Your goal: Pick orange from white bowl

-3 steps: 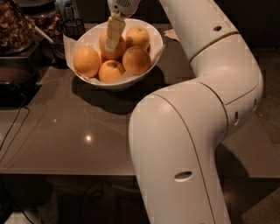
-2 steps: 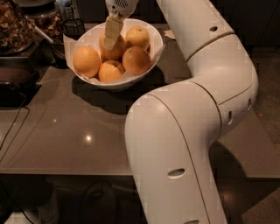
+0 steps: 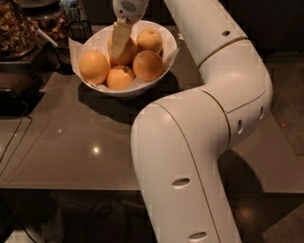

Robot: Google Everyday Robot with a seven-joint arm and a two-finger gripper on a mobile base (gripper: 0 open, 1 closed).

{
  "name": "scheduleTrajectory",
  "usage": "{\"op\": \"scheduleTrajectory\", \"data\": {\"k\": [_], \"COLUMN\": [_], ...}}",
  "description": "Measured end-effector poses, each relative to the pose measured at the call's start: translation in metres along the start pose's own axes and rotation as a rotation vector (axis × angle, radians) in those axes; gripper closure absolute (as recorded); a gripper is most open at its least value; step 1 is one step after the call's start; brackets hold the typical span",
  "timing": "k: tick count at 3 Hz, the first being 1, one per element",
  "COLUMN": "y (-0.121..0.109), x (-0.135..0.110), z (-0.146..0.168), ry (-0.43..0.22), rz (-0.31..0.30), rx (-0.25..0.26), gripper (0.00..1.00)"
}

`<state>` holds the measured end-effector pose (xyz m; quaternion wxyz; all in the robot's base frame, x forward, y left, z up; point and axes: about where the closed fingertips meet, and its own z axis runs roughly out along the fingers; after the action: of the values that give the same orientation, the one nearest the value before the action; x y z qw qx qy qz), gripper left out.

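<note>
Over the far side of the white bowl point(image 3: 142, 88) the hand point(image 3: 117, 47) hangs from a white wrist housing point(image 3: 129, 8) with a dotted grille. It reaches down at a slight slant among the fruit, and its pale tan tip lies against the rear-middle orange point(image 3: 128, 53). Whether the hand is spread or pinching that orange cannot be told (the tan part covers the place where they meet). The steep approach from above seems sensible, since the fruit is packed close and only the tops are free to be reached.

Four other oranges point(image 3: 148, 65) crowd round it, each touching its neighbours: one at the left, one at the front, one at the right and one at the far right. All are round with a matte, faintly dimpled skin, and the front one shows its stem dimple. Nested this tightly, they will probably shift a little when one is lifted out.

The bowl is deep, glossy and flared at the rim. It is lined with white paper point(image 3: 74, 46), whose creased corners stick out past the rim at left and right, likely to keep the fruit off the glaze. It stands toward the back of a smooth grey-brown counter point(image 3: 71, 142), polished enough to mirror ceiling lights.

The robot's arm point(image 3: 204, 142) fills the right foreground as thick, rounded white shells that bend back toward the bowl. At the far left stands a clear container of brown nuts point(image 3: 14, 28).
</note>
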<state>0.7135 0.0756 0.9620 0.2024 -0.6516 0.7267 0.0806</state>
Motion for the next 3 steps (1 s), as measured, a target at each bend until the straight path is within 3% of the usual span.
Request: {"op": "scheduleTrajectory", "data": {"k": [1, 3], "y": [-0.0015, -0.0011], "x": [0.0031, 0.0121], "z": [0.0062, 0.0156], "ry": [0.004, 0.009], "rz": [0.01, 0.037], "rx": [-0.01, -0.037], "gripper": [0.25, 0.31]}}
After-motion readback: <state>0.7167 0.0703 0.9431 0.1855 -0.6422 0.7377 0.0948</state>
